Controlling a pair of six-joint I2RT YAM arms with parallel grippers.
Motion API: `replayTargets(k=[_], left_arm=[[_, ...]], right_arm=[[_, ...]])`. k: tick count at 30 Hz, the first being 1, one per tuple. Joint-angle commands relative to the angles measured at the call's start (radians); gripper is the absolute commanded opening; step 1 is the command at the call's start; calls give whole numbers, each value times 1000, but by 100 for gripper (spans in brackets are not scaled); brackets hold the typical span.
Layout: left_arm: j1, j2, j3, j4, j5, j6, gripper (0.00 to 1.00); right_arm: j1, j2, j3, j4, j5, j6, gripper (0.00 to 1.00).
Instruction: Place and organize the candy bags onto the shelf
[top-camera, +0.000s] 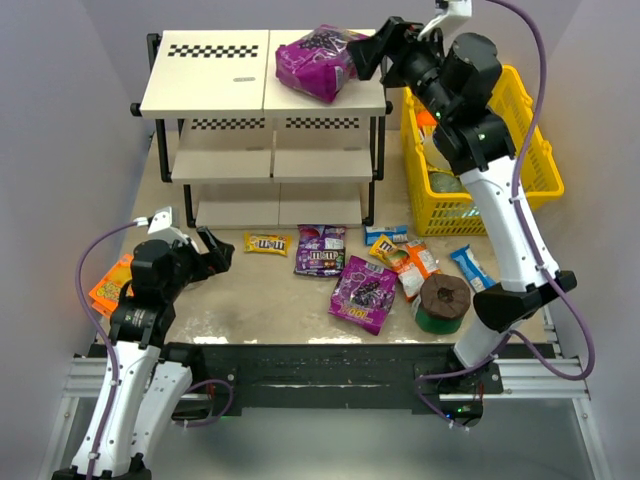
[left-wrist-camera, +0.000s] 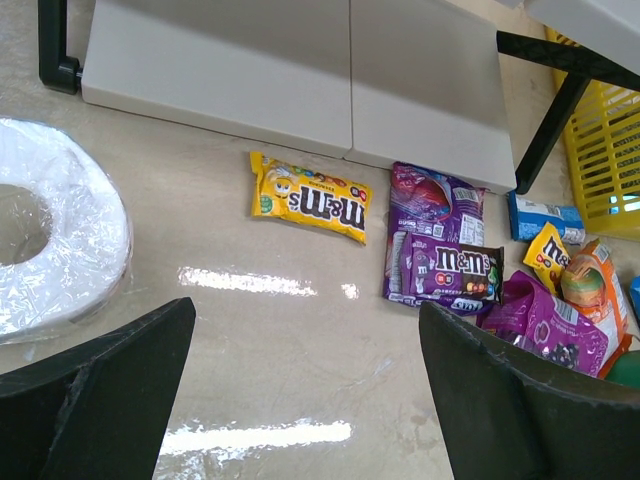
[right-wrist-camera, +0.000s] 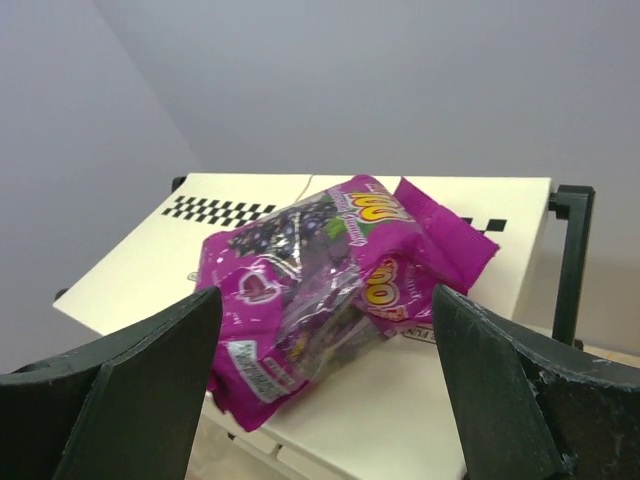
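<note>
A large purple candy bag (top-camera: 313, 62) (right-wrist-camera: 330, 290) lies crumpled on the top board of the shelf (top-camera: 215, 85) (right-wrist-camera: 470, 420), at its right half. My right gripper (top-camera: 362, 55) (right-wrist-camera: 320, 400) stands open just right of the bag, jaws apart and off it. On the table lie a second large purple bag (top-camera: 364, 292) (left-wrist-camera: 555, 330), a dark-purple packet (top-camera: 321, 250) (left-wrist-camera: 440, 250), a yellow packet (top-camera: 267, 243) (left-wrist-camera: 310, 197), and small blue, yellow and orange packets (top-camera: 405, 255). My left gripper (top-camera: 212, 255) (left-wrist-camera: 305, 400) hovers open above bare table, left of them.
A yellow plastic basket (top-camera: 525, 130) (left-wrist-camera: 610, 150) stands right of the shelf. A flat orange box (top-camera: 108, 285) lies at the far left. A dark round tub (top-camera: 443, 302) sits by the right arm. A clear-wrapped white ring (left-wrist-camera: 50, 240) lies left of my left gripper.
</note>
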Motion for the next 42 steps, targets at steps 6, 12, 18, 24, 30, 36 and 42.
replayTargets(k=[6,12,18,24,30,36,42], left_arm=[[-1,-1,-3,41,2,2,100],[-1,-1,-5,38,0,2,100],[-1,1,-5,37,-3,2,100],[-1,4,-5,36,-4,2,100],[-1,1,-5,36,-6,0,100],[-1,2,-5,34,-6,0,100],[-1,-1,-6,36,-3,-1,100]], right_arm=[[218,-37,-18,-16,232,-73,91],[258,12,-17,-36,291,-76,87],[258,59,11,-43,329,-110,75],[255,79,23,-54,362,-136,54],[198,29,-50,-10,316,-132,13],[149,-29,-110,20,223,-133,0],[144,-91,-172,39,212,-145,0]])
